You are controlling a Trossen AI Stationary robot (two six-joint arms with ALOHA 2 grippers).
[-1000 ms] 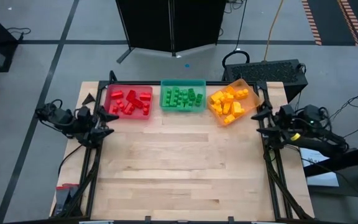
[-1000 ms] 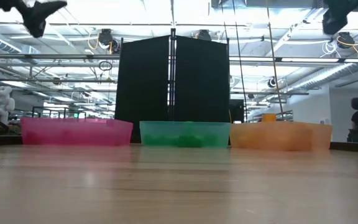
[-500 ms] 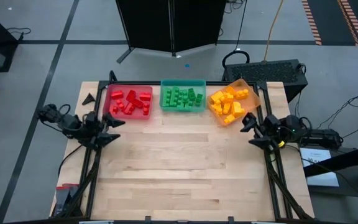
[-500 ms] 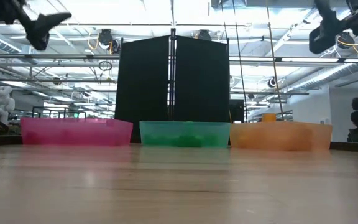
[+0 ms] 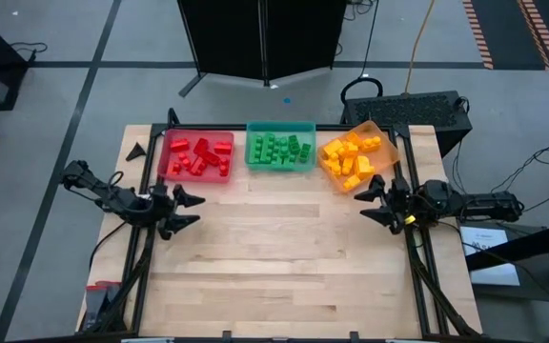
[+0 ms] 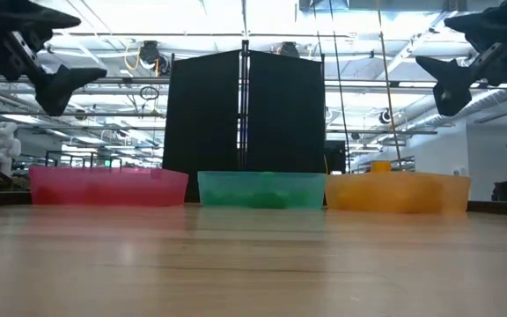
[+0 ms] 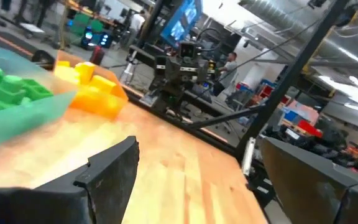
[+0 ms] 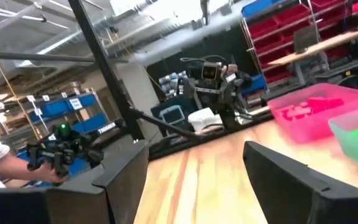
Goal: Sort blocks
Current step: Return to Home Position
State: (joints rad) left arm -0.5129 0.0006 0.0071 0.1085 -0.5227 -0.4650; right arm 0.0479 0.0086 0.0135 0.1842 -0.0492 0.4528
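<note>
- Dark and bare, the left gripper (image 5: 190, 210) hangs over the bench's (image 5: 284, 267) left edge, its fingers spread wide with nothing between them.
- The right gripper (image 5: 365, 204) mirrors it over the right edge, less wide and equally empty, just in front of the orange tray (image 5: 389, 151).
- The blocks (image 5: 279, 150) sit well apart from both grippers, in three trays along the far edge: red ones in the red tray (image 5: 165, 171), green in the teal tray (image 5: 280, 126), yellow in the orange tray.
- I see no block outside a tray, so the sort looks done.
- By the look of them the blocks are hard moulded plastic: light, stiff and not fragile, with smooth, probably slippery sides.
- A good hold is likely across two flat opposite sides, low on the body and not over the studs.
- Piled as they are, neighbours would probably shift under a reaching finger.
</note>
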